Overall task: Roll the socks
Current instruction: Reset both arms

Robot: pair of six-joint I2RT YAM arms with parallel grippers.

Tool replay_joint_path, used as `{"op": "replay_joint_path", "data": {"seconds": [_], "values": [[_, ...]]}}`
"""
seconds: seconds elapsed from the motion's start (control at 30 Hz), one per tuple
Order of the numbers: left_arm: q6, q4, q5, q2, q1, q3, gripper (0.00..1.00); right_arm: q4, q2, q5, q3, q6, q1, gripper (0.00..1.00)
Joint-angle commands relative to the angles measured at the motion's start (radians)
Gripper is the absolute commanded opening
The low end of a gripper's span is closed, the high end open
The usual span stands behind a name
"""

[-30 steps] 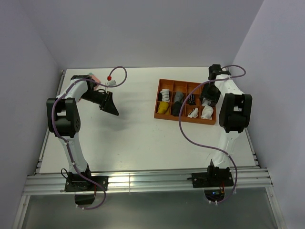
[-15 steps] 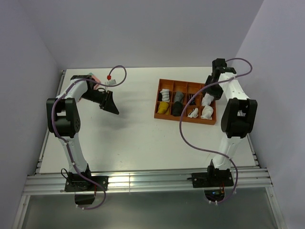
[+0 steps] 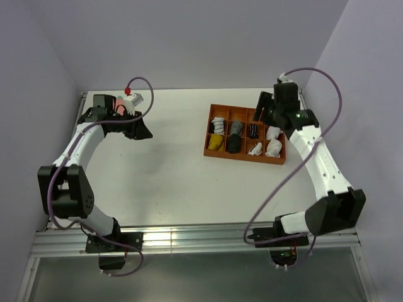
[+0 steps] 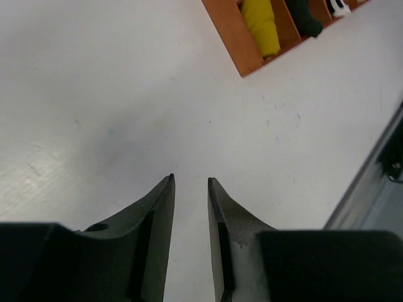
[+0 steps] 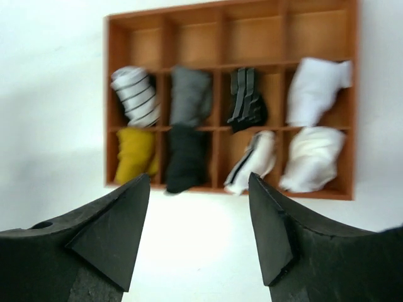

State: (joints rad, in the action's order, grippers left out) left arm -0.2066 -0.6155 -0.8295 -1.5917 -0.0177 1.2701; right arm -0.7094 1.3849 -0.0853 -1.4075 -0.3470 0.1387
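Your right claw (image 5: 198,182) is spread wide and holds nothing, hanging high over the tray (image 5: 110,113). Your left claw (image 4: 190,182) shows only a narrow slit between its jaws, nothing in it, above bare surface (image 4: 126,94) and well apart from the tray. Risks: with the jaws that wide, dropping the right claw straight down could straddle a divider or catch two neighbouring bundles at once, since the compartments are tight and the bundles sit just beside each other. A soft bundle pinched by one end will likely unroll as you lift. A finger hooked under a wall could drag the whole tray. The left claw looks too narrow to take a sock unless you open it first. The right wrist view is blurred, so line up carefully before you commit. The socks (image 5: 187,94) all sit in the tray's middle and near rows, one per compartment, and the far row is bare. Middle row: the white striped bundle (image 5: 135,94), a grey one, the dark ribbed bundle (image 5: 247,99) and a plain white. Near row: the yellow bundle (image 5: 135,154), a black one poking over the front wall, a white with a dark stripe and another plain white. All look bunched or rolled already, soft and lumpy. A pink patch (image 3: 118,102) shows by your left wrist, too small to tell if it's a sock.
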Motion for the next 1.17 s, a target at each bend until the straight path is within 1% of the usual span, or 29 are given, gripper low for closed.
{"op": "replay_joint_path", "data": {"seconds": [0.0,0.03,0.07,0.1,0.13,0.17,0.27,0.3,0.47,0.67,1.13], "values": [[0.127,0.201,0.110,0.102,-0.005,-0.054,0.33,0.151,-0.130,0.015,0.143,-0.010,0.071,0.72],[0.133,0.213,0.125,0.122,-0.005,-0.064,0.34,0.181,-0.164,0.021,0.183,-0.018,0.111,0.76],[0.134,0.218,0.151,0.156,-0.005,-0.078,0.34,0.232,-0.231,0.028,0.255,-0.023,0.133,0.77],[0.136,0.227,0.168,0.170,-0.010,-0.081,0.34,0.257,-0.259,0.024,0.289,-0.035,0.153,0.77],[0.141,0.226,0.179,0.180,-0.014,-0.083,0.34,0.308,-0.295,0.025,0.326,-0.037,0.195,0.96],[0.141,0.217,0.182,0.194,-0.016,-0.077,0.34,0.332,-0.349,0.022,0.391,-0.038,0.215,0.98],[0.174,0.243,0.178,0.229,-0.022,-0.103,0.34,0.412,-0.431,0.002,0.506,-0.049,0.280,1.00],[0.183,0.253,0.173,0.239,-0.024,-0.113,0.35,0.425,-0.476,0.004,0.527,-0.050,0.291,1.00],[0.174,0.278,0.216,0.289,-0.045,-0.156,0.35,0.488,-0.569,0.002,0.636,-0.049,0.315,1.00],[0.167,0.287,0.228,0.309,-0.045,-0.187,0.35,0.502,-0.596,0.019,0.665,-0.037,0.315,1.00],[0.170,0.280,0.202,0.303,-0.045,-0.186,0.36,0.491,-0.652,0.018,0.693,-0.027,0.315,1.00]]}}
